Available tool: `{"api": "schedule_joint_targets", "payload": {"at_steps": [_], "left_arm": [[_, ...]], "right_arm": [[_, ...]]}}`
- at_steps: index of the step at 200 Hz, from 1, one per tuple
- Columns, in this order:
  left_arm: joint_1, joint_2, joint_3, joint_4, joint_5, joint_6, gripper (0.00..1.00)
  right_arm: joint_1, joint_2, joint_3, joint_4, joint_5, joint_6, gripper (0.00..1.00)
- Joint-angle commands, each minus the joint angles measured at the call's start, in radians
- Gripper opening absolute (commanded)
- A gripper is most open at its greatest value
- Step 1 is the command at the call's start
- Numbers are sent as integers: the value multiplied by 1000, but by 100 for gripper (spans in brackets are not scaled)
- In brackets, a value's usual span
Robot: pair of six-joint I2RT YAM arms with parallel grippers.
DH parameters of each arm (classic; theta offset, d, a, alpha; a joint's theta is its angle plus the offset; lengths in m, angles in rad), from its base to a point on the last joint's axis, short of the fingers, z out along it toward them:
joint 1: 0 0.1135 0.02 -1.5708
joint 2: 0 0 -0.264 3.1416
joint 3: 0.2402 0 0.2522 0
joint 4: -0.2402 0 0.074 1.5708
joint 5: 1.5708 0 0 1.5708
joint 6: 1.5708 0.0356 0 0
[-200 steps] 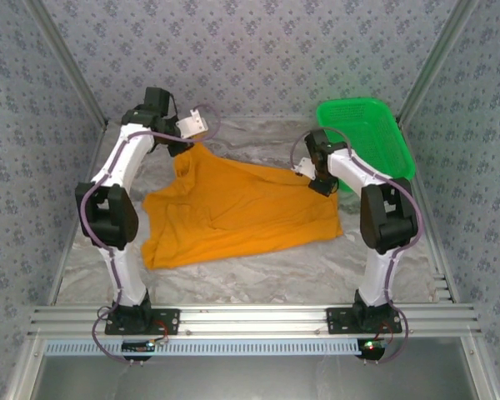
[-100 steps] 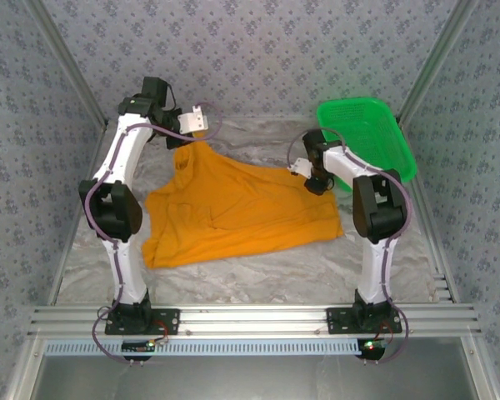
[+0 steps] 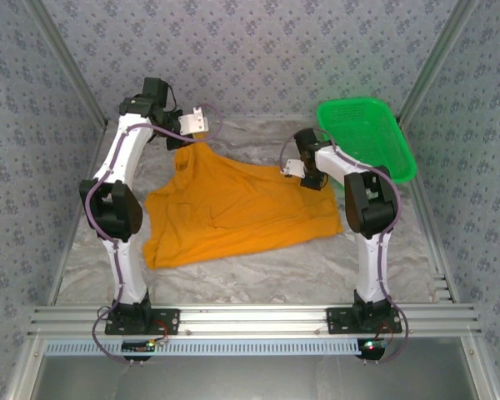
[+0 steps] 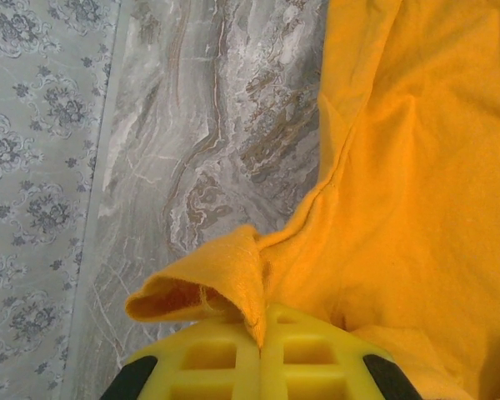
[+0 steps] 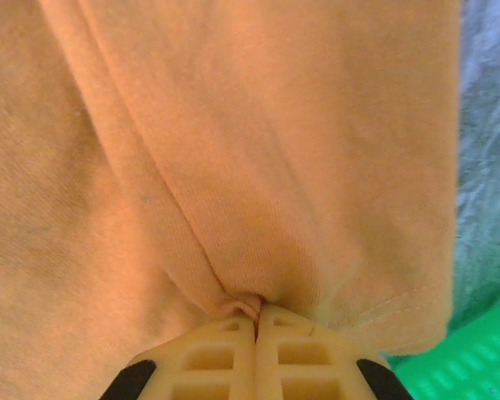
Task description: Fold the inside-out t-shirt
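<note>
Grippers on both arms are shut tight on orange cloth. The left gripper (image 4: 262, 333) has its two yellow fingers pressed together. A small folded corner of the t-shirt (image 3: 233, 208) is pinched between them. In the left wrist view that corner stands up like a little tent. Seen from above, the left gripper (image 3: 190, 143) is at the far left part of the shirt, and the cloth rises up to it in a point.

The right gripper (image 5: 257, 321) is closed too. Its pale fingers meet with no gap, and a fold of the cloth with a sewn seam is caught between the tips. Seen from above, the right gripper (image 3: 312, 181) sits at the far right edge of the shirt, near the green basket (image 3: 367, 137). A bit of that basket shows in the bottom right corner of the right wrist view, past the shirt's stitched hem.

The t-shirt lies spread out on the grey, marble-look table (image 3: 258, 275), between the two arms. It looks plain orange, with wrinkles and a few folds. Its near edge lies flat on the table, well away from the arm bases. In the left wrist view, a wall (image 4: 33, 125) with a flower pattern stands beside the table.
</note>
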State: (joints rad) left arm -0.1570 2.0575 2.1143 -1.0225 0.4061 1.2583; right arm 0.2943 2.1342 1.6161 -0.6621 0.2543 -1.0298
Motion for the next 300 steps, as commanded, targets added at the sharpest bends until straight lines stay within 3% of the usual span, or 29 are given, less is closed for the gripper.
{"api": "schedule_joint_targets", "payload": {"at_steps": [1, 52, 73, 92, 115, 146, 158, 163, 169, 176, 180, 183, 208, 248, 267, 282, 300], "left_arm": [[5, -14, 5, -27, 8, 35, 0], [10, 17, 16, -34, -18, 52, 0], [2, -4, 16, -93, -6, 58, 0], [-35, -54, -5, -204, -42, 55, 0], [-101, -149, -153, -274, -109, 13, 0], [-155, -302, -445, -202, -109, -115, 0], [-181, -360, -558, -137, -66, -166, 5], [-193, -389, -603, -88, -53, -200, 12], [-205, -418, -651, -23, -48, -280, 41], [-211, -451, -688, 32, -44, -358, 59], [-211, -468, -700, 58, -42, -401, 93], [-210, -481, -710, 80, -47, -437, 99], [-154, -563, -717, 240, -132, -836, 100], [115, -627, -799, 284, -245, -1568, 100], [231, -626, -833, 253, -78, -1594, 100], [280, -661, -892, 293, -64, -1636, 100], [282, -706, -930, 307, -167, -1652, 100]], "right_arm": [[-18, -11, 78, -31, 15, -54, 0], [-56, 32, 189, -14, 66, -86, 0], [-71, 15, 199, -37, 51, -93, 0], [-73, -27, 134, -80, 20, -199, 0], [-71, -100, 18, -92, -19, -299, 0], [-78, -179, -120, -20, 14, -375, 0], [-86, -179, -157, 21, 29, -385, 16], [-88, -173, -161, 27, 35, -382, 24], [-89, -163, -156, 23, 51, -371, 26], [-86, -153, -135, 0, 59, -340, 26], [-85, -151, -120, -13, 54, -318, 27], [-81, -151, -110, -21, 44, -299, 27], [-28, -205, -63, -35, -118, -237, 32], [191, -296, -111, 145, -398, -169, 33], [341, -296, -152, 300, -450, -85, 34], [442, -274, -169, 443, -448, 21, 39], [526, -229, -136, 514, -518, 161, 42]]}}
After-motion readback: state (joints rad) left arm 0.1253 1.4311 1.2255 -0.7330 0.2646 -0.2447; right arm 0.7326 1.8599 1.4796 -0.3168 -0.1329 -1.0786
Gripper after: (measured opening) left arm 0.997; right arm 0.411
